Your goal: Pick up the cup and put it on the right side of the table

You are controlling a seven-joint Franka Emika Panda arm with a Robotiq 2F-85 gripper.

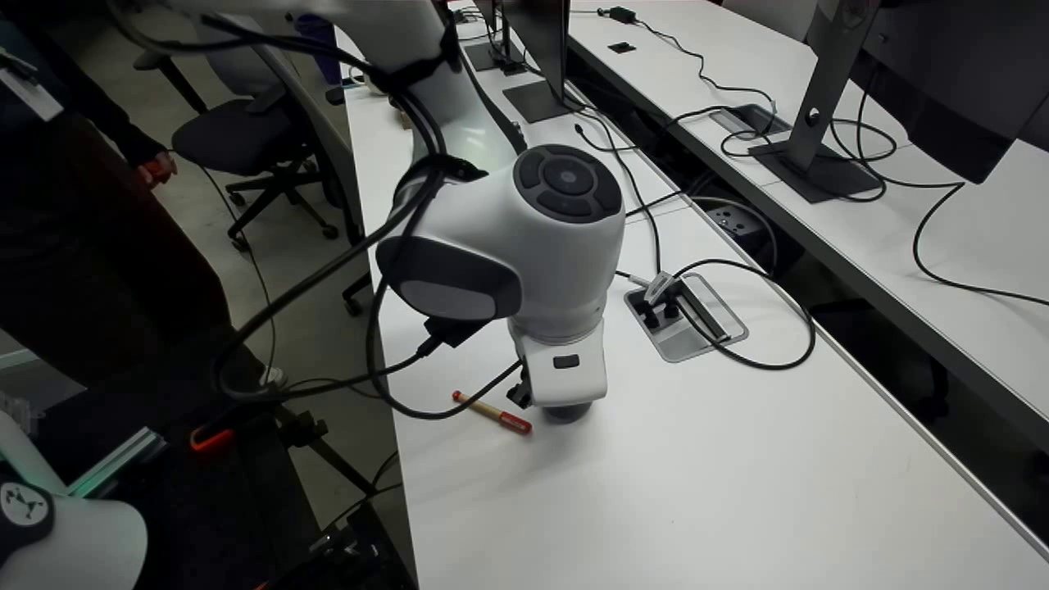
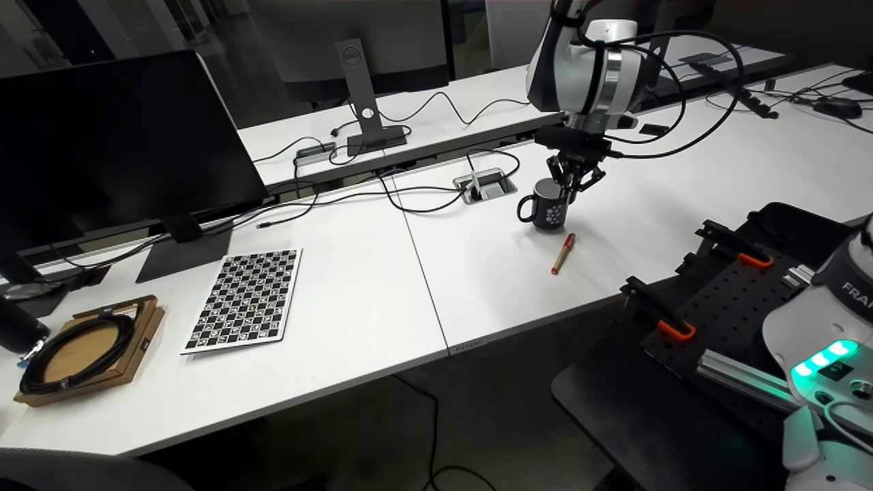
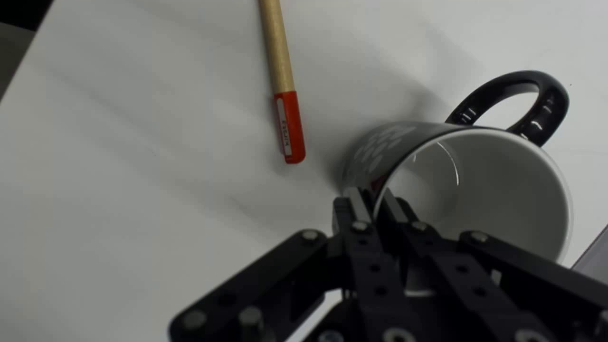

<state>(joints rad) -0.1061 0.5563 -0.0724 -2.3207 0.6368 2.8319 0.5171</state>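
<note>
One step, the grasp, looked done: the gripper [image 3: 374, 200], nearly closed, pinched the wall of the cup [image 2: 548, 207], which seemed to stand on the table [image 1: 697, 492] near the pen [image 3: 283, 80], leaving the lift, the move to the right side and the release.

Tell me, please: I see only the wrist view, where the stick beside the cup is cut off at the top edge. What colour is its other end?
Observer: In both exterior views, the stick has red on that end also.
Operator: Thank you. Does something lie on the table outside my picture?
Observer: Yes, in both exterior views a looped cable lies by the socket panel.
Operator: And is there something farther along, on the side where the handle points?
Observer: Yes, in an exterior view a black-and-white patterned board lies there, well apart from the cup.
</note>
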